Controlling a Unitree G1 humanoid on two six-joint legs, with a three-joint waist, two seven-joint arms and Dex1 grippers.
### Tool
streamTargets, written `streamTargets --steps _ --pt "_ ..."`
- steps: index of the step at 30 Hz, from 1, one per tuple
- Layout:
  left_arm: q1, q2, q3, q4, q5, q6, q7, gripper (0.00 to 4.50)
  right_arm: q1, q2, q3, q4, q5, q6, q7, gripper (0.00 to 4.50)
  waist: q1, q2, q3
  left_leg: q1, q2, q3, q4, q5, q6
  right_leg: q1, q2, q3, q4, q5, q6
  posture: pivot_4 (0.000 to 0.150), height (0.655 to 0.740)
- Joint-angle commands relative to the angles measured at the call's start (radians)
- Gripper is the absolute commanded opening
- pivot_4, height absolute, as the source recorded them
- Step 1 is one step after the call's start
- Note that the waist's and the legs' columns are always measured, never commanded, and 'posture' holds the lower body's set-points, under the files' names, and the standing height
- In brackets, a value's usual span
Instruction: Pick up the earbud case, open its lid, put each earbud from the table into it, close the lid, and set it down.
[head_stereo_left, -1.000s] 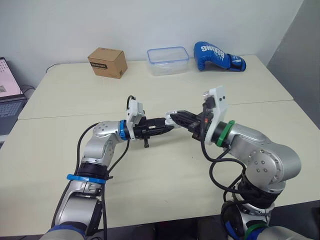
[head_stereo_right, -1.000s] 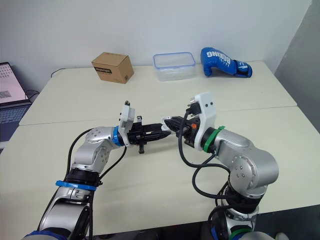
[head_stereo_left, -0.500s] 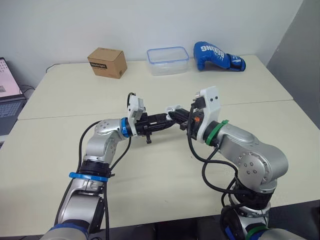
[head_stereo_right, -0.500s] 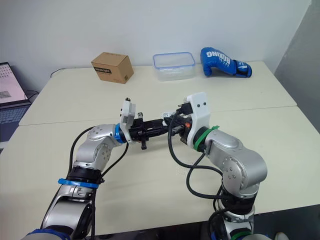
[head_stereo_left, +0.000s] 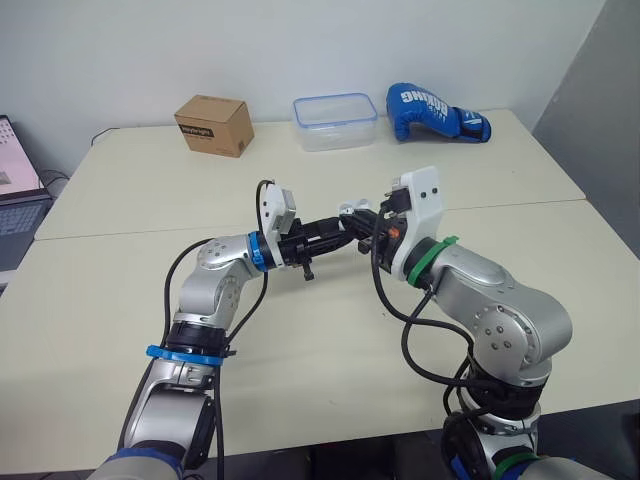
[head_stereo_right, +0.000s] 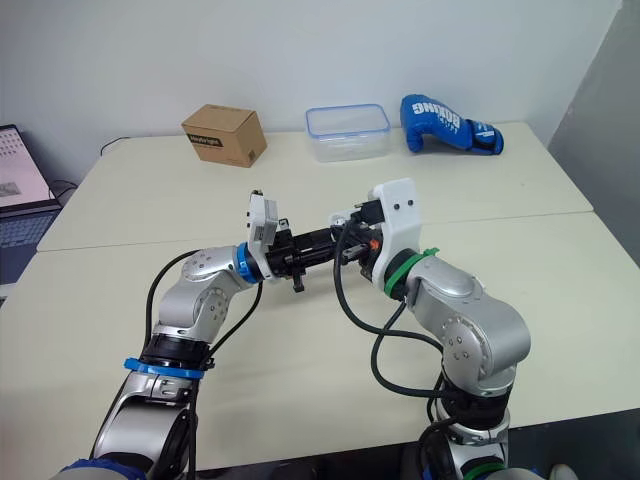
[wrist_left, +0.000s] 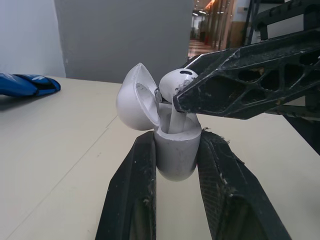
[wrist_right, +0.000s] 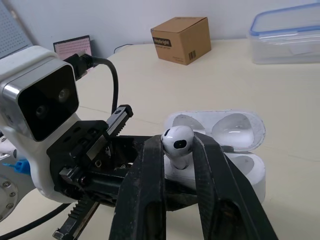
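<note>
Just above the middle of the table (head_stereo_left: 330, 340), the left gripper (wrist_left: 177, 142) clamps the white earbud case (wrist_left: 175, 161) upright between both fingers, its lid (wrist_left: 135, 97) swung open. The right gripper (wrist_right: 178, 145) is closed on one earbud (wrist_right: 176, 136), pinching its head, with the stem entering the case's open top. Both are held clear of the table.
</note>
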Motion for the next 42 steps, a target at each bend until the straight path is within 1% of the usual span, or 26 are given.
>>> streamTargets --steps 1,6,8,9,13,20,27,29,32,33,35,37,39,41,42 --pt "-0.019 -0.016 0.035 -0.085 -0.028 -0.026 0.027 0.78 -0.002 -0.006 0.037 -0.007 0.022 0.023 -0.018 0.4 0.0 0.0 0.0 0.0 0.0 0.0 0.0 0.0 0.0 0.0 0.0 0.0 0.0 0.0 0.0 0.15 0.7307" --pt "-0.009 -0.017 0.034 -0.108 -0.034 -0.021 0.038 0.78 -0.001 -0.024 0.057 -0.016 0.032 0.038 -0.032 0.4 0.0 0.0 0.0 0.0 0.0 0.0 0.0 0.0 0.0 0.0 0.0 0.0 0.0 0.0 0.0 0.15 0.7307" --pt "-0.006 -0.018 0.033 -0.115 -0.037 -0.018 0.039 0.78 -0.002 -0.034 0.064 -0.016 0.032 0.03 -0.039 1.14 0.0 0.0 0.0 0.0 0.0 0.0 0.0 0.0 0.0 0.0 0.0 0.0 0.0 0.0 0.0 0.15 0.7307" --pt "-0.004 -0.017 0.033 -0.12 -0.039 -0.016 0.04 0.78 -0.001 -0.038 0.067 -0.016 0.029 0.016 -0.045 1.4 0.0 0.0 0.0 0.0 0.0 0.0 0.0 0.0 0.0 0.0 0.0 0.0 0.0 0.0 0.0 0.15 0.7307" --pt "0.0 -0.009 0.032 -0.129 -0.045 -0.005 0.038 0.78 -0.004 -0.062 0.067 -0.017 0.031 -0.039 -0.047 2.81 0.0 0.0 0.0 0.0 0.0 0.0 0.0 0.0 0.0 0.0 0.0 0.0 0.0 0.0 0.0 0.15 0.7307" --pt "0.007 -0.002 0.033 -0.131 -0.047 0.004 0.033 0.78 -0.001 -0.114 0.068 -0.037 0.045 -0.108 -0.028 2.81 0.0 0.0 0.0 0.0 0.0 0.0 0.0 0.0 0.0 0.0 0.0 0.0 -0.001 0.0 0.0 0.15 0.7307" --pt "0.006 0.0 0.033 -0.127 -0.05 0.006 0.034 0.78 0.0 -0.148 0.034 -0.059 0.105 -0.131 0.005 2.81 0.0 0.0 0.0 0.0 0.0 0.0 0.0 0.0 0.0 0.0 0.0 0.0 -0.001 0.0 0.0 0.15 0.7307" --pt "0.008 0.0 0.032 -0.128 -0.05 0.008 0.036 0.78 -0.003 -0.153 0.002 -0.076 0.161 -0.124 0.041 2.81 0.0 0.0 0.0 0.0 0.0 0.0 0.0 0.0 0.0 0.0 0.0 0.0 -0.001 0.0 0.0 0.15 0.7307" --pt "0.01 0.008 0.034 -0.115 -0.048 0.008 0.031 0.78 -0.021 -0.191 -0.11 -0.113 0.321 -0.061 0.133 2.81 0.002 0.0 0.0 0.0 0.0 0.0 0.0 0.0 0.0 0.0 0.0 0.0 -0.001 0.0 0.0 0.15 0.7307" --pt "0.011 0.014 0.035 -0.109 -0.048 0.005 0.021 0.78 -0.031 -0.219 -0.147 -0.117 0.374 -0.036 0.162 2.81 0.003 0.0 0.0 0.0 0.0 0.0 0.0 0.0 0.0 0.001 0.0 0.0 -0.001 0.0 0.0 0.15 0.7307" --pt "0.017 0.032 0.038 -0.096 -0.069 0.025 -0.021 0.78 -0.058 -0.315 -0.22 -0.102 0.466 0.008 0.224 2.81 0.004 0.0 0.0 0.0 0.0 0.0 0.0 0.0 0.0 0.001 0.0 0.0 -0.002 0.0 0.0 0.15 0.7307" --pt "0.021 0.056 0.044 -0.082 -0.105 0.062 -0.08 0.78 -0.093 -0.469 -0.27 -0.045 0.534 0.056 0.307 2.81 0.005 0.0 0.0 0.0 0.0 0.0 0.0 0.0 0.0 0.001 0.0 0.0 -0.002 0.0 0.0 0.15 0.7307" --pt "0.021 0.082 0.051 -0.072 -0.139 0.106 -0.135 0.78 -0.11 -0.66 -0.265 0.032 0.537 0.05 0.398 2.81 0.006 0.0 0.0 0.0 0.0 0.001 -0.001 0.0 0.001 0.002 0.0 -0.001 -0.002 0.0 0.0 0.15 0.7307" --pt "0.019 0.095 0.052 -0.067 -0.153 0.129 -0.166 0.78 -0.107 -0.778 -0.233 0.089 0.52 0.01 0.447 2.81 0.006 0.0 0.0 0.0 0.0 0.001 -0.001 -0.001 0.001 0.002 0.0 -0.001 -0.002 0.0 0.0 0.15 0.7307" --pt "0.019 0.105 0.052 -0.067 -0.159 0.14 -0.186 0.78 -0.104 -0.844 -0.189 0.139 0.472 -0.041 0.469 2.81 0.006 0.0 0.001 0.0 0.0 0.001 -0.001 -0.001 0.002 0.002 0.001 -0.001 -0.003 0.0 0.0 0.15 0.7307"
